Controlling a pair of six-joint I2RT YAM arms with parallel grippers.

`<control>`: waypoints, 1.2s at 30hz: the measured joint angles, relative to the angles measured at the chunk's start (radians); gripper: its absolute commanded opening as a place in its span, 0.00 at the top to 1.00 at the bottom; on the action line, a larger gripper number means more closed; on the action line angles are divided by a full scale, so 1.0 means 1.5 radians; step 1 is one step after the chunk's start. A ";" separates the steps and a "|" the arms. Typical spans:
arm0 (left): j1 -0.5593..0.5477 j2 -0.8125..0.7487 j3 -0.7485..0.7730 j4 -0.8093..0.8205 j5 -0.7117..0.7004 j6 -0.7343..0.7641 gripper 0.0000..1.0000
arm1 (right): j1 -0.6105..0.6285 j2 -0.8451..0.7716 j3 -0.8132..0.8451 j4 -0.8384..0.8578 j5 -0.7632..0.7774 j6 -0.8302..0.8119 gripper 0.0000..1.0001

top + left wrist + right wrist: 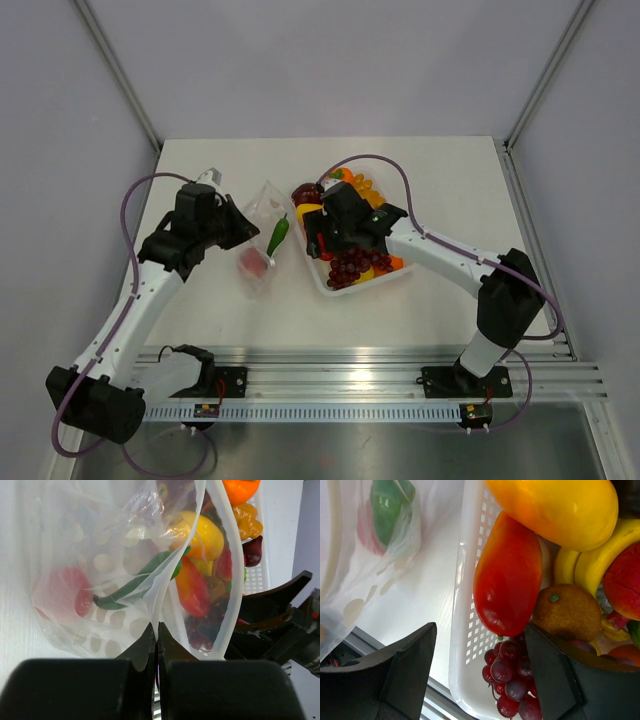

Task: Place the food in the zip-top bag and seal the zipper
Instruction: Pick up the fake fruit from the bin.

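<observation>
Loading step: left gripper (156, 635) clamped on the mouth edge of the zip-top bag (262, 250), lying beside the tray (325, 285) with a green pepper (278, 235) inside; right gripper (479, 635) wide open, empty, over a red-orange fruit (507, 575), likely needs to close next.

- Left arm (140, 300) and right arm (440, 255): white tubular links joined by bulky black joint housings.
- Cables (128, 215): purple, one looped loosely along each arm.
- Bases (455, 380): flat black plates.
- Left fingers (135, 655) and right fingers (410, 665): matte black, broad at the root, tapering to wedge tips.
</observation>
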 measured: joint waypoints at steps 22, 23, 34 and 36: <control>0.001 -0.043 0.000 -0.001 0.017 0.000 1.00 | -0.028 0.076 0.002 0.054 -0.016 0.008 0.21; 0.001 -0.043 0.000 -0.001 0.018 0.000 1.00 | -0.030 0.077 0.002 0.056 -0.017 0.009 0.23; 0.002 -0.043 0.000 -0.001 0.018 0.000 1.00 | -0.042 0.076 -0.009 0.068 -0.026 0.013 0.41; 0.002 -0.043 0.000 -0.001 0.018 0.000 1.00 | -0.043 0.073 -0.013 0.069 -0.029 0.013 0.45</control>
